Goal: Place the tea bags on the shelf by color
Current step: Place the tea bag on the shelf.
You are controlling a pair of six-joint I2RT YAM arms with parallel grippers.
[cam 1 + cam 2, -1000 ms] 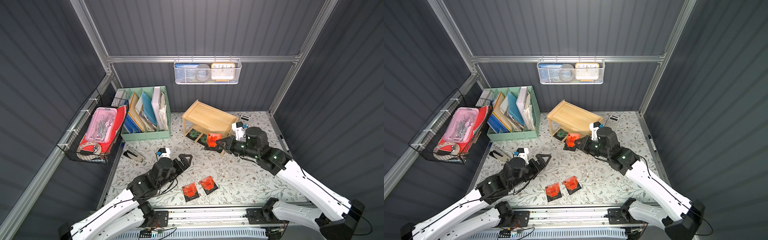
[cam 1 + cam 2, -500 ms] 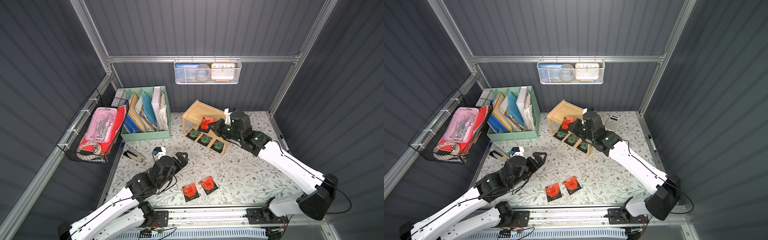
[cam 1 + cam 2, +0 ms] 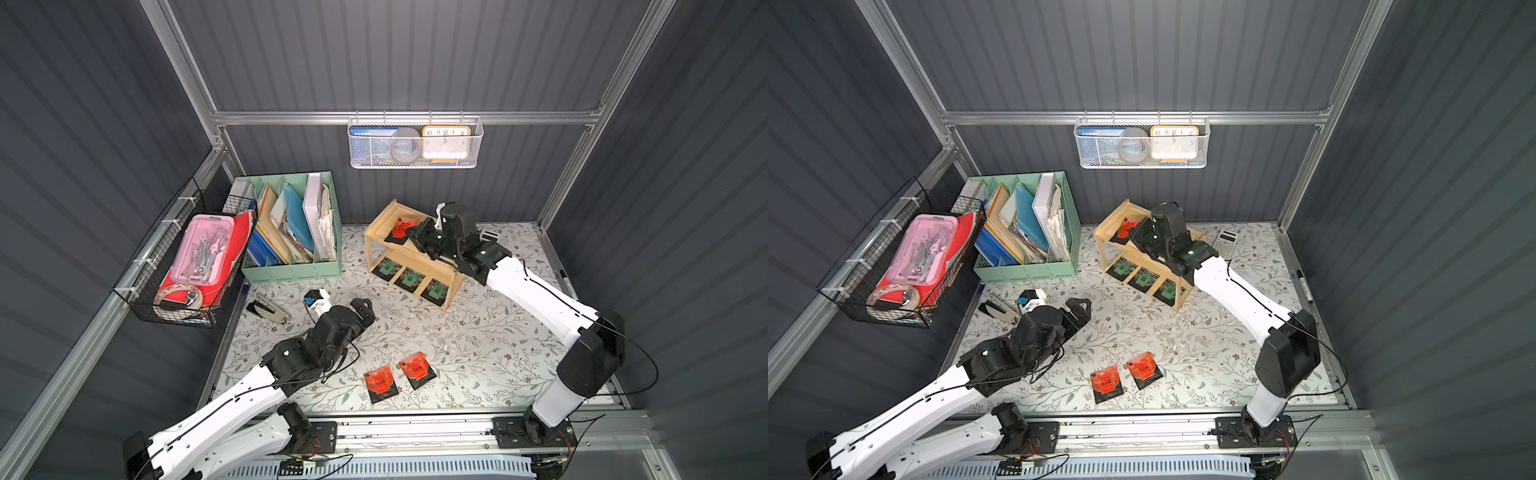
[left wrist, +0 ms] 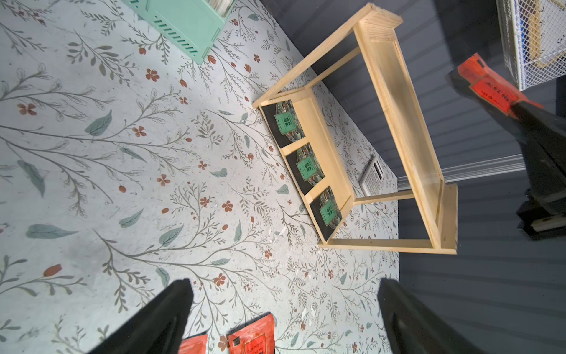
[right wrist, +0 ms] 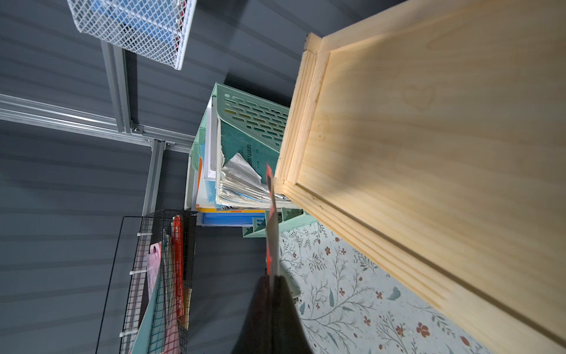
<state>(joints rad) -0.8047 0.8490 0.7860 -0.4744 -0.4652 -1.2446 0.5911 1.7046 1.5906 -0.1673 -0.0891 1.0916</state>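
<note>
1. Moved since earlier, in both top views: the right arm, from counter (image 3: 478, 340) to shelf (image 3: 454, 291). Its red tea bag (image 3: 400, 227) hangs over the top tier's 10 o'clock end; placement looks near.
2. Right claw (image 3: 1138, 233) is clamped on that bag. Green tea bags (image 3: 1144, 277) fill the lower tier; loose red bags (image 3: 1106, 382) lie at 6 o'clock.
3. Left wrist view: left claw (image 4: 284, 285) stands wide apart, empty.
4. Right wrist view: bag edge-on, off the board.

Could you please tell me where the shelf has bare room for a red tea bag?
The top board is bare along its length; the right gripper holds a red bag over its end nearer the organizer. The lower tier is crowded: three green bags fill its front, leaving only a strip behind them.
</note>
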